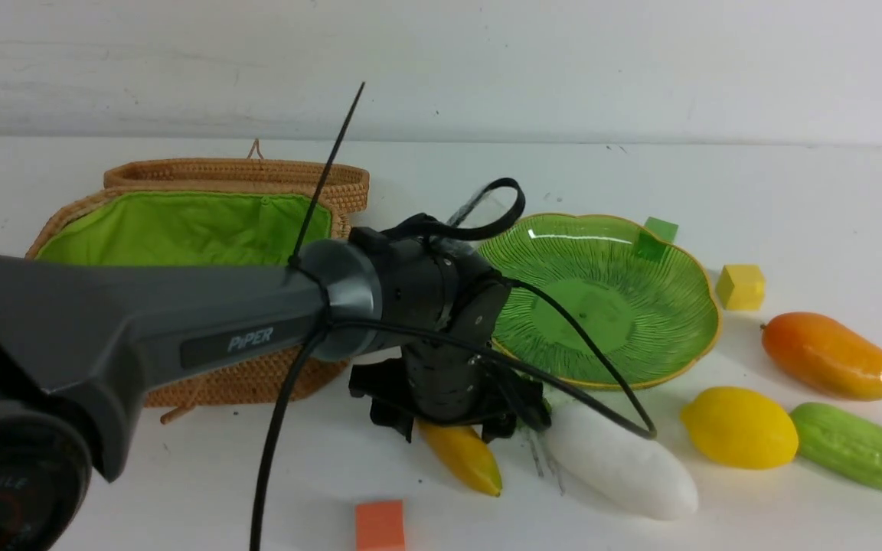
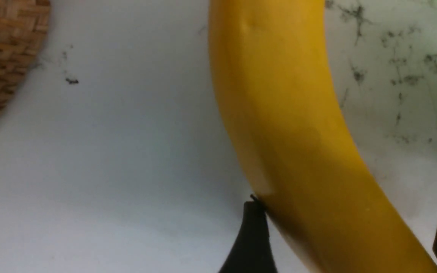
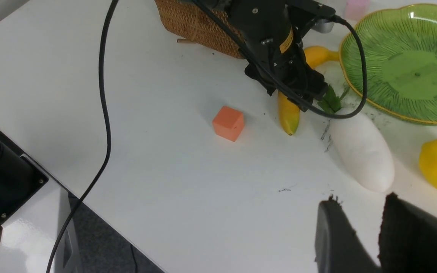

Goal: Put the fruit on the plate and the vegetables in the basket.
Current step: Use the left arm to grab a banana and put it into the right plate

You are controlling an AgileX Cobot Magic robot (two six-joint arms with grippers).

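The yellow banana lies on the white table between the basket and the white radish. My left gripper is down over the banana and open. In the left wrist view the banana runs between the fingers; one finger touches its side and the other stands apart. The green plate holds nothing. Right of it lie the mango, lemon and green gourd. My right gripper is held high, well away from the radish, narrowly open with nothing between its fingers.
An orange cube sits near the table's front edge. A yellow cube and a green cube stand by the plate's far right rim. The left arm's black cable loops over the plate's near rim. The basket's lid lies open behind it.
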